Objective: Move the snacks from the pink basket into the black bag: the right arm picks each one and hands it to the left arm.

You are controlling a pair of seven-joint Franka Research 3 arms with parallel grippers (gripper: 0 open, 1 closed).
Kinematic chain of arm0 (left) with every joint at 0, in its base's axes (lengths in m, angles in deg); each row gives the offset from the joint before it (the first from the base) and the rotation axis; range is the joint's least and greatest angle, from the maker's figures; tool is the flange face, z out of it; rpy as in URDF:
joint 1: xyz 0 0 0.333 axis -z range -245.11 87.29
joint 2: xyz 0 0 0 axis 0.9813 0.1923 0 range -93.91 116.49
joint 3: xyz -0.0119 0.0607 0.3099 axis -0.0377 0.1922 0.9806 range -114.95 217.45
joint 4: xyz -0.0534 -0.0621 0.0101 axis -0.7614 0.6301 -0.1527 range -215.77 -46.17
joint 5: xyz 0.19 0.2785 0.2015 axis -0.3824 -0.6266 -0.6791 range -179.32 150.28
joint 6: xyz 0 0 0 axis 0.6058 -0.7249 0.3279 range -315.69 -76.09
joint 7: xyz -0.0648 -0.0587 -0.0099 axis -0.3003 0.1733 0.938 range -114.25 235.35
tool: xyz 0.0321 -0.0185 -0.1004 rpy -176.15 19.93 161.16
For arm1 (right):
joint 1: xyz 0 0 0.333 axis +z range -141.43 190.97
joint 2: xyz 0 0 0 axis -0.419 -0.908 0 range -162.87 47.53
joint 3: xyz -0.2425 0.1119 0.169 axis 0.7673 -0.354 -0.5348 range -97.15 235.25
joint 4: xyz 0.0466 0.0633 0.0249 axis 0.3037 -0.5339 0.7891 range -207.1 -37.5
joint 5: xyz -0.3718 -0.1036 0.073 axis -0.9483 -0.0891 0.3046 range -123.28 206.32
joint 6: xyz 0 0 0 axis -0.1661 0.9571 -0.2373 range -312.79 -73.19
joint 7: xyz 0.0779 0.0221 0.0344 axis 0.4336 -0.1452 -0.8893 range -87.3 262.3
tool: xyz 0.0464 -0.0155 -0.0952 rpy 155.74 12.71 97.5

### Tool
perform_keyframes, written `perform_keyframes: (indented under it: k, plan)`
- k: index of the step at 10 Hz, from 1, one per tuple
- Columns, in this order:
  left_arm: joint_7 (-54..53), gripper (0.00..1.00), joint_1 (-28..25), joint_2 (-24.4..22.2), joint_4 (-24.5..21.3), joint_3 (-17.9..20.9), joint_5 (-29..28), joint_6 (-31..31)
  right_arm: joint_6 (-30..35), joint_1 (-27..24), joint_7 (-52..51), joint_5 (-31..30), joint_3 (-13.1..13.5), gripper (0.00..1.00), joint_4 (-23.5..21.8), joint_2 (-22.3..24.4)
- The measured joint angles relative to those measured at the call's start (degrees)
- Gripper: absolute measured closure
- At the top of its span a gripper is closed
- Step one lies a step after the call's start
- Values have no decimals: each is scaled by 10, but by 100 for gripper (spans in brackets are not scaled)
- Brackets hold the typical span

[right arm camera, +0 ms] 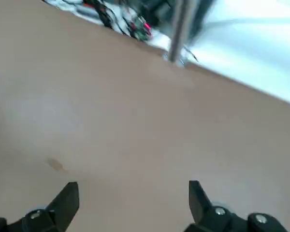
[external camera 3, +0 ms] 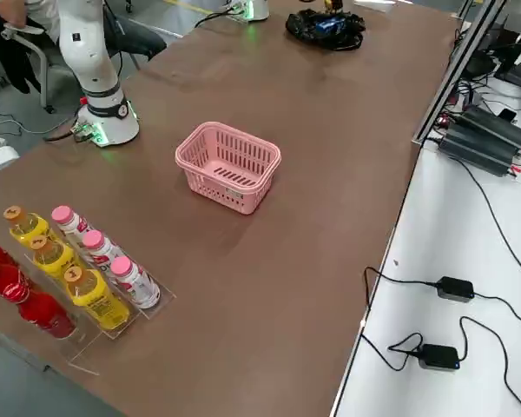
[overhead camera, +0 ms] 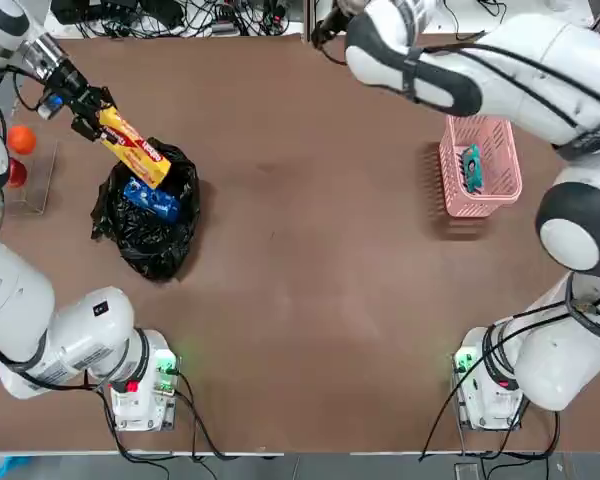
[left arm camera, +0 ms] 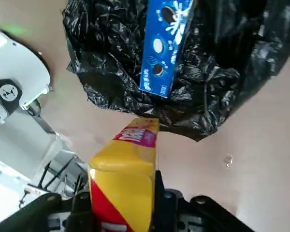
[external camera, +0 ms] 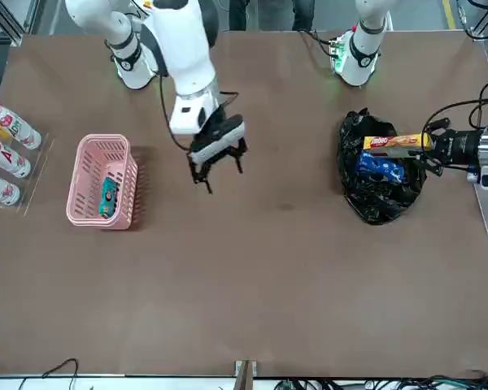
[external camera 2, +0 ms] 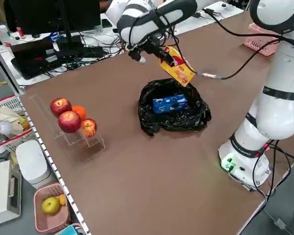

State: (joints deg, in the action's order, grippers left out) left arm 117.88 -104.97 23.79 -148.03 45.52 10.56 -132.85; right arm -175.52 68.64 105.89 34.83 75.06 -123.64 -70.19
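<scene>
Above the black bag [overhead camera: 150, 225], yellow-orange packet [overhead camera: 133, 147] pinched in left end effector [overhead camera: 92, 118], long axis slanting down toward the bag

**Fig.: Free room and obstacles on the table**

Centre of table [overhead camera: 310, 300] lay bare, giving wide passage betw. black bag [overhead camera: 152, 225] and pink basket [overhead camera: 480, 165]. Bag mouth was partly filled by blue packet [overhead camera: 152, 200]; yellow packet [overhead camera: 133, 147], clamped in left gripper [overhead camera: 88, 112], slanted over its far rim. Right gripper [external camera: 215, 168], jaws wide and empty, hung over open table, well apart from basket. Basket top was unobstructed; only teal packet [overhead camera: 471, 167] inside. Fruit stand [external camera 2: 73, 122] flanked bag's outer side; bottle rack [external camera 3: 78, 274] stood near basket.
</scene>
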Motion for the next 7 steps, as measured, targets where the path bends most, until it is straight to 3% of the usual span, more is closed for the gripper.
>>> perform_keyframes:
  k: [4,7]
  plan:
    - [-10,67,-5,20,-38,-1,11,-30,19,-69,31,1,1,0,-131,82]
    - [-66,67,-39,42,-58,-1,11,-65,29,-155,20,1,2,0,-242,148]
